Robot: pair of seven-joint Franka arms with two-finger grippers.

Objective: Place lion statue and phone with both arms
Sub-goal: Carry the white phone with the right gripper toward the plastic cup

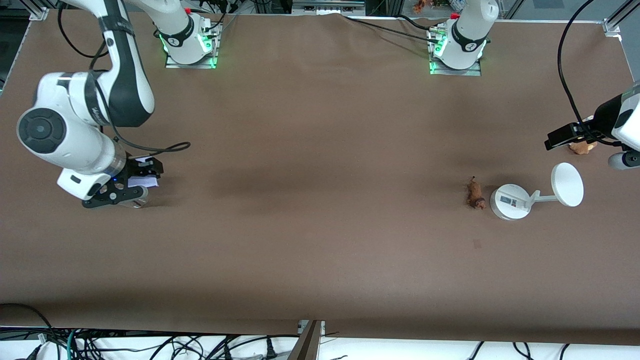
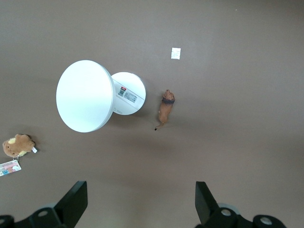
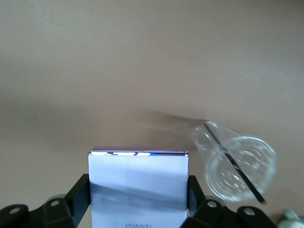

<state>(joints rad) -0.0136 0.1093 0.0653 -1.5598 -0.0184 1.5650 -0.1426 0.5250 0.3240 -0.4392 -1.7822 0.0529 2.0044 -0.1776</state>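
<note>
The lion statue [image 1: 475, 194] lies on the brown table toward the left arm's end, right beside the round base of a white stand [image 1: 510, 201]. It also shows in the left wrist view [image 2: 166, 108]. My left gripper [image 1: 567, 135] hangs high over that end of the table, open and empty [image 2: 141, 190]. My right gripper [image 1: 144, 176] is raised over the right arm's end of the table. It is shut on the phone [image 3: 137, 185], a pale lavender-white slab whose white edge shows in the front view [image 1: 148, 181].
A clear plastic cup [image 3: 235, 161] stands upright close beside the right gripper. A grey-green plush [image 3: 292, 218] peeks in next to it. A brown plush with a card tag [image 2: 18, 145] lies near the stand's disc [image 2: 84, 95]. A small white label [image 2: 175, 53] lies on the table.
</note>
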